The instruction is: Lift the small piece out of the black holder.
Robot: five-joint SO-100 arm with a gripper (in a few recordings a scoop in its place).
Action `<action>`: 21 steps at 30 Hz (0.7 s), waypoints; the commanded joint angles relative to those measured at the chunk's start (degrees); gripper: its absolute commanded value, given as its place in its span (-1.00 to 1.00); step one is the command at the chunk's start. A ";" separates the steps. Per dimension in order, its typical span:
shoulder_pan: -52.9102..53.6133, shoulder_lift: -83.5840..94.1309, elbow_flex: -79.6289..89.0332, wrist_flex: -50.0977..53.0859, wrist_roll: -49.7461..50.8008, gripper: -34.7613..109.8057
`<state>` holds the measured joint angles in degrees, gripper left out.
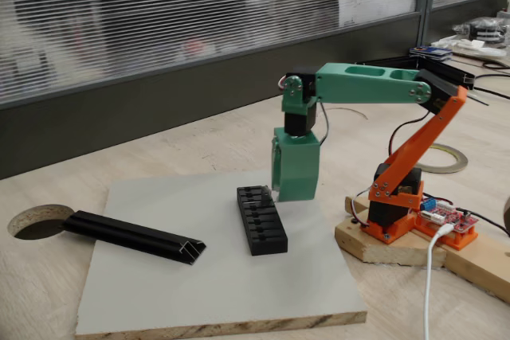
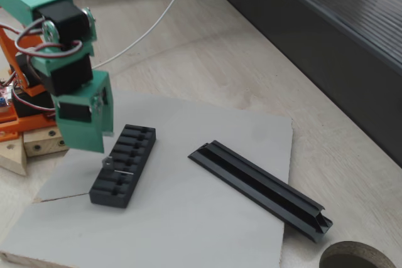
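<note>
Fixed views: gripper (image 2: 103,154) poised over the holder (image 2: 124,164).
By its tip a small grey piece (image 2: 107,162) sits in the holder's slots; whether the jaws clamp it I cannot tell. A rail (image 2: 260,187) lies beside the holder on the board (image 2: 188,230).

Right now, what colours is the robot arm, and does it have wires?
The arm is green on top and orange lower down, with black motors at the joints. Its gripper is a boxy green shell. Thin wires loop around the joints, and a white cable plugs in at the base.
</note>
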<state>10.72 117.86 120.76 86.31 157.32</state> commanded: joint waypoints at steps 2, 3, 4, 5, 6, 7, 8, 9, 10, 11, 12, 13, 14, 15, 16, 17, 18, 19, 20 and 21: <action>0.62 8.70 -0.79 2.20 0.35 -0.08; 0.62 8.96 -0.70 1.85 0.35 -0.08; 0.70 8.96 -0.70 1.58 0.35 -0.08; 0.70 8.88 -0.70 1.49 0.26 -0.08; 0.70 8.79 -0.70 1.49 0.26 -0.08; 0.70 8.79 -0.62 1.49 0.26 -0.09; 0.70 8.79 -0.09 1.49 0.26 -0.09; 0.70 8.79 0.09 1.49 0.26 -0.09; 0.70 8.70 0.18 1.41 0.26 -0.09; 0.79 8.61 0.18 1.32 0.26 -0.09; 1.41 8.61 0.18 1.23 0.18 -0.09; 2.37 8.53 0.18 0.97 0.18 -0.09; 3.69 8.53 0.26 0.35 0.18 -0.09; 5.01 8.53 0.35 -0.53 0.09 -0.09; 6.15 8.35 0.35 -1.58 0.09 -0.09; 7.03 7.56 0.35 -2.64 -0.09 -0.09; 7.65 6.24 0.35 -3.69 -0.88 -0.09; 8.09 4.66 0.35 -4.39 -2.11 -0.09; 8.17 3.34 0.26 -4.83 -3.87 -0.09; 8.17 2.29 0.18 -4.92 -5.80 -0.09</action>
<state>17.14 122.08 121.11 82.27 155.39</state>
